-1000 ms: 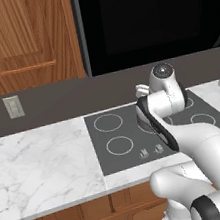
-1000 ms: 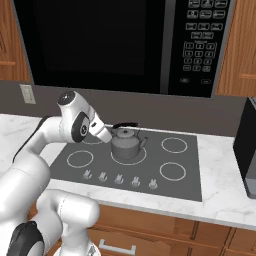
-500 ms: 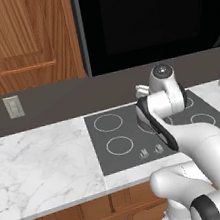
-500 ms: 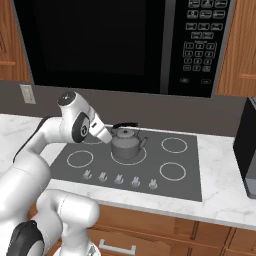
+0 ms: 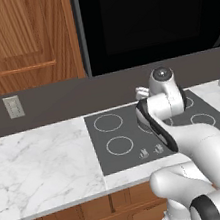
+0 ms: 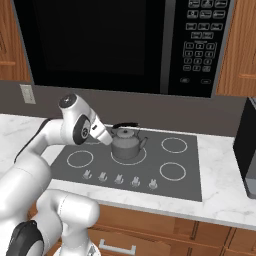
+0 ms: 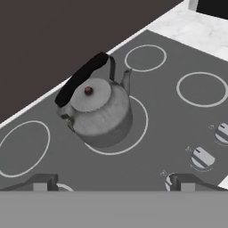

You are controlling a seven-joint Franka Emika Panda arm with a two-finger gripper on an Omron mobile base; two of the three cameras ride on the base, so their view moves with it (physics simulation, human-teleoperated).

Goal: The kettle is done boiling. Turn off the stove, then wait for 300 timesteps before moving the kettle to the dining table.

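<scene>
The grey kettle [image 6: 127,143] with its black arched handle stands upright on the middle burner ring of the stove [image 6: 170,187], a dark glass cooktop. In the hand view the kettle [image 7: 99,112] sits just ahead of my gripper [image 7: 113,182], whose two fingertips [image 7: 41,182] stand wide apart with nothing between them. From the right base view my gripper [image 6: 106,137] hovers just left of the kettle, a little above the glass and apart from it. A row of silver knobs [image 6: 119,179] lines the stove's front edge. The dining table is out of view.
A black microwave [image 6: 120,45] hangs over the cooktop. A dark appliance [image 6: 247,150] stands on the marble counter [image 5: 39,159] at the right. A wall outlet [image 5: 13,106] and wooden cabinets [image 5: 19,41] are to the left. My arm covers the stove's middle [image 5: 117,141] in the left base view.
</scene>
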